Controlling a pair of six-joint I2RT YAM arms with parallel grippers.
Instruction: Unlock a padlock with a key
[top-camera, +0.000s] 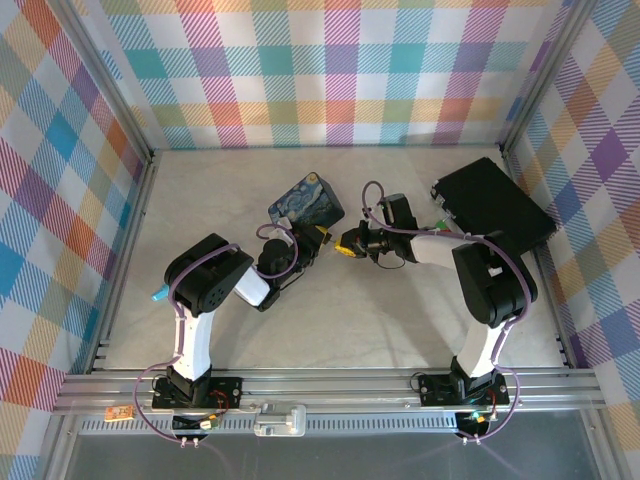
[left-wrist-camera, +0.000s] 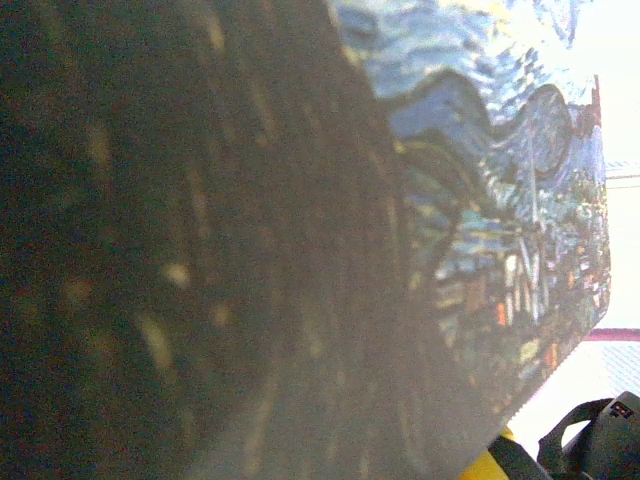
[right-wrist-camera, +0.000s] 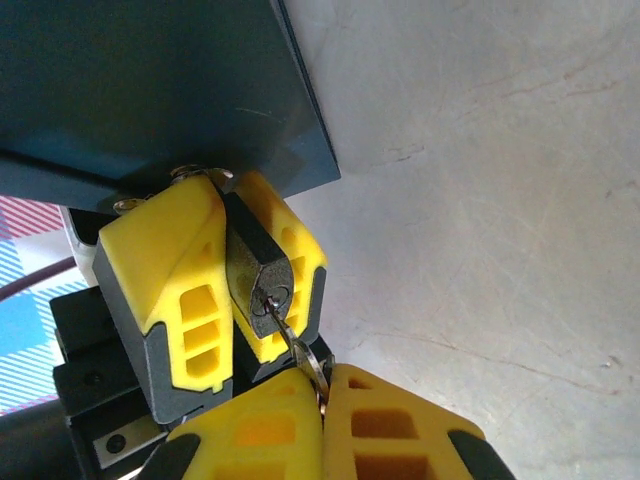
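Padlock (right-wrist-camera: 255, 262) gripped by left end effector (right-wrist-camera: 228, 205), keyhole (right-wrist-camera: 268, 298) facing right end effector (right-wrist-camera: 322, 385), closed on key (right-wrist-camera: 292, 342), shaft in keyhole along lock's long axis.

Left arm (top-camera: 192, 335): rising from its base at the near edge, folding at the elbow and reaching inward to the right.
Left hand (right-wrist-camera: 238, 255): closing its yellow fingers (right-wrist-camera: 180, 270) on both sides of the padlock (right-wrist-camera: 255, 272).
Right arm (top-camera: 490, 300): rising from its base, folding at the elbow and reaching inward to the left.
Right hand (right-wrist-camera: 325, 400): pressing its fingers together on the key (right-wrist-camera: 290, 340) and facing the left hand, tip to tip.
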